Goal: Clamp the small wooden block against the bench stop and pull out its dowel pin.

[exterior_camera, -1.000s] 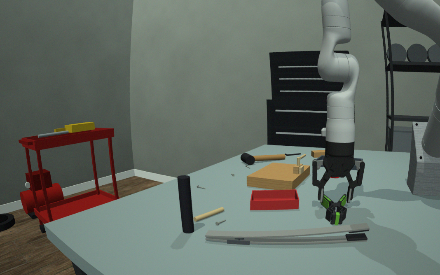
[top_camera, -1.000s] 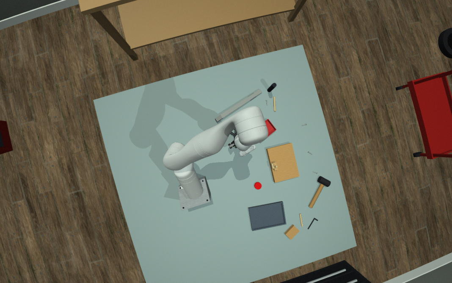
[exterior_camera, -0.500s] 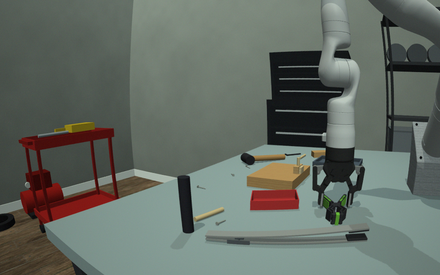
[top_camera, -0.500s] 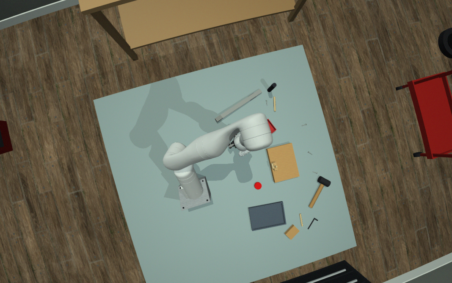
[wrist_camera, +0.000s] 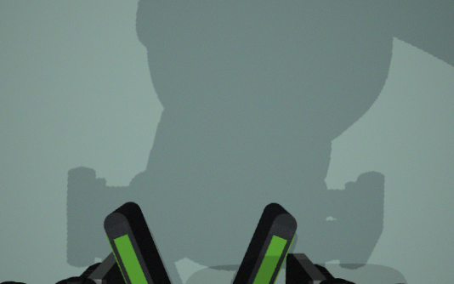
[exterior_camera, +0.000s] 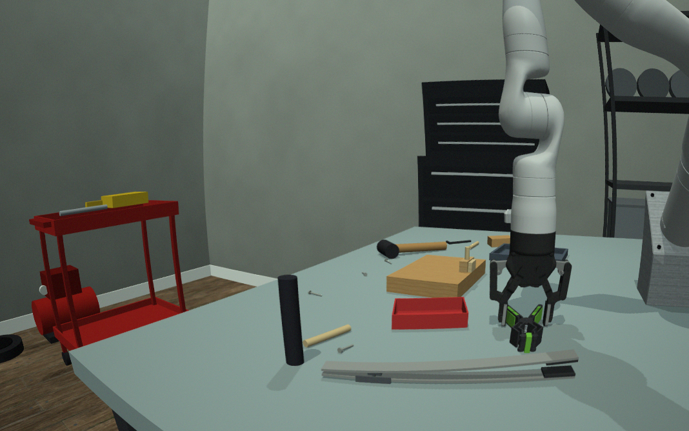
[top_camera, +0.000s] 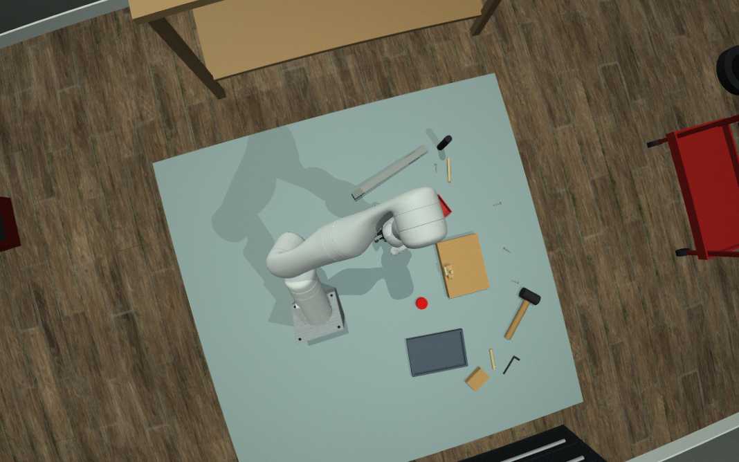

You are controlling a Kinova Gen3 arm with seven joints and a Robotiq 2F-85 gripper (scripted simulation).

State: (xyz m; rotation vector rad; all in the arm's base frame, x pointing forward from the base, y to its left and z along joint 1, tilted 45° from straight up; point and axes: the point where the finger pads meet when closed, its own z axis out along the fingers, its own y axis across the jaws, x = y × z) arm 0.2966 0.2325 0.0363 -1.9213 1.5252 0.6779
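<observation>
Because the spring clamp (top_camera: 376, 205) (exterior_camera: 528, 337) (wrist_camera: 127, 255) stands with its handles up, it offers them to the gripper (top_camera: 379, 236) (exterior_camera: 524, 320) (wrist_camera: 201, 265), whose fingers are parted around them in the wrist view and hold nothing; whether either touches, I cannot tell. Nearer, in the exterior view, a long grey tool (top_camera: 389, 173) (exterior_camera: 431, 364) lies crosswise, with a black cylinder (top_camera: 444, 142) (exterior_camera: 291, 320) upright at left and a loose dowel (top_camera: 448, 169) (exterior_camera: 328, 335) beside it, none of them apparently needed. Left of the clamp sits an open red tray (top_camera: 445, 207) (exterior_camera: 429, 320), probably for small parts. Beyond it the bench board (top_camera: 471, 264) (exterior_camera: 431, 277) carries the small wooden block (exterior_camera: 471, 265) near its right edge, with the dowel pin (exterior_camera: 467, 253) upright, presumably so it can be drawn straight up. Stop and block are too small to separate surely, or to show whether something loose keeps them apart; that gap should be checked before clamping. Farther off, the blue-grey tray (top_camera: 409, 356) (exterior_camera: 561, 250) might keep the pin from rolling, and a mallet (top_camera: 517, 318) (exterior_camera: 421, 247) lies to its left. No brand, label or writing is readable.
</observation>
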